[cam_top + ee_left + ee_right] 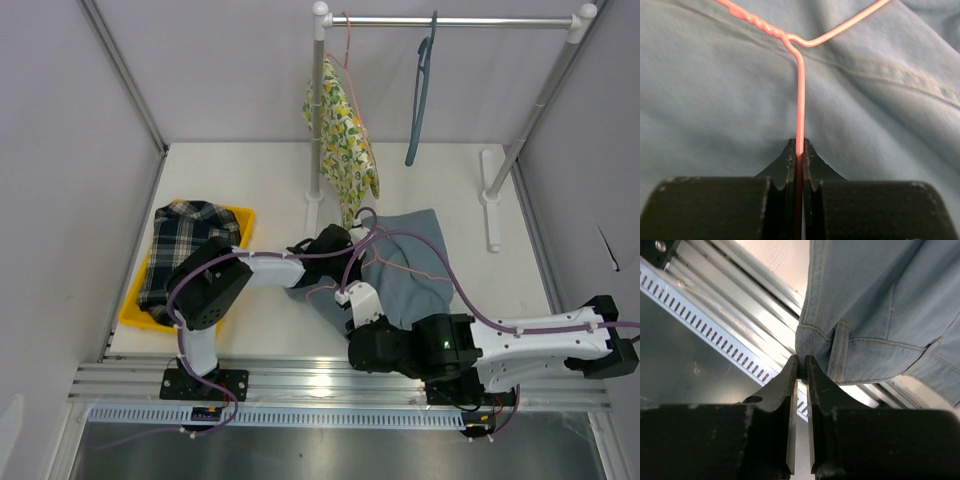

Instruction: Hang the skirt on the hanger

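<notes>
The lemon-print skirt hangs from the rack rail at the back on a pink wire hanger. A second pink hanger lies over the blue denim skirt on the table. My left gripper is shut on this hanger's shoulder wire, just above the denim; its fingertips pinch the wire. My right gripper is shut on a waistband corner of the denim near the table's front edge, and the right wrist view shows the cloth between the jaws.
A blue-grey hanger hangs on the rack rail. The rack's left post and right foot stand on the table. A dark plaid shirt lies in a yellow tray at the left. Metal rails run along the front edge.
</notes>
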### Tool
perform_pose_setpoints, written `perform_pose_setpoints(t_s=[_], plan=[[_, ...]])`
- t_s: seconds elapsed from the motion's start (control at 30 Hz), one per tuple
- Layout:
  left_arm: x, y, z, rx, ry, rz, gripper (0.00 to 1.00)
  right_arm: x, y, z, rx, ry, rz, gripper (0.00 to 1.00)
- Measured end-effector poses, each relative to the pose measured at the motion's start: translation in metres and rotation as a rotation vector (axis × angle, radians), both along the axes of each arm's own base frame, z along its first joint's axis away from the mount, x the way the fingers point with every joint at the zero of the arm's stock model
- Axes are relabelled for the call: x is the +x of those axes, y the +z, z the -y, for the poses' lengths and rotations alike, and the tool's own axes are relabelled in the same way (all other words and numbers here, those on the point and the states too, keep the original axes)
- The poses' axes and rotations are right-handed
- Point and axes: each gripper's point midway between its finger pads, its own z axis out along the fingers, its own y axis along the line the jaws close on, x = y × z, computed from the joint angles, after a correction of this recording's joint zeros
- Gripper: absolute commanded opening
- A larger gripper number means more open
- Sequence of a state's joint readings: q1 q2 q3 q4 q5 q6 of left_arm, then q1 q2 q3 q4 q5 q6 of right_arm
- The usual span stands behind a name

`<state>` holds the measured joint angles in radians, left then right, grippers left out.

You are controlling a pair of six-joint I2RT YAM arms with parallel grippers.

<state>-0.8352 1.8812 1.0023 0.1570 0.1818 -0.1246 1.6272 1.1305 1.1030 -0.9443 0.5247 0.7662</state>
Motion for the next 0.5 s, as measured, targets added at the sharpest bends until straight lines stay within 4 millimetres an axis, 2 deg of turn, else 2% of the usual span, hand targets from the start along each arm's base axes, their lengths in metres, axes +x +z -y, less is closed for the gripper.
perform_pose_setpoints(t_s=[0.2, 0.23, 0.27, 0.3, 0.4, 0.5], plan=[[0.006, 0.013, -0.019, -0.034, 0.104, 0.048, 0.00, -0.020, -0.028, -0.010, -0.035, 0.023, -0.070, 0.45], [0.007, 0.017, -0.023, -0.047, 0.122, 0.059, 0.00, -0.020, -0.032, -0.009, -0.039, 0.016, -0.082, 0.56], [0.007, 0.021, -0.028, -0.061, 0.142, 0.071, 0.00, -0.019, -0.036, -0.007, -0.041, 0.001, -0.092, 0.60], [0.008, 0.026, -0.031, -0.078, 0.157, 0.080, 0.00, -0.015, -0.037, -0.004, -0.038, -0.013, -0.097, 0.69], [0.009, 0.037, -0.033, -0.123, 0.180, 0.110, 0.00, -0.005, -0.028, 0.000, 0.008, -0.046, -0.099, 0.75], [0.008, 0.037, -0.034, -0.145, 0.189, 0.114, 0.00, 0.006, -0.009, 0.004, 0.082, -0.079, -0.083, 0.75]])
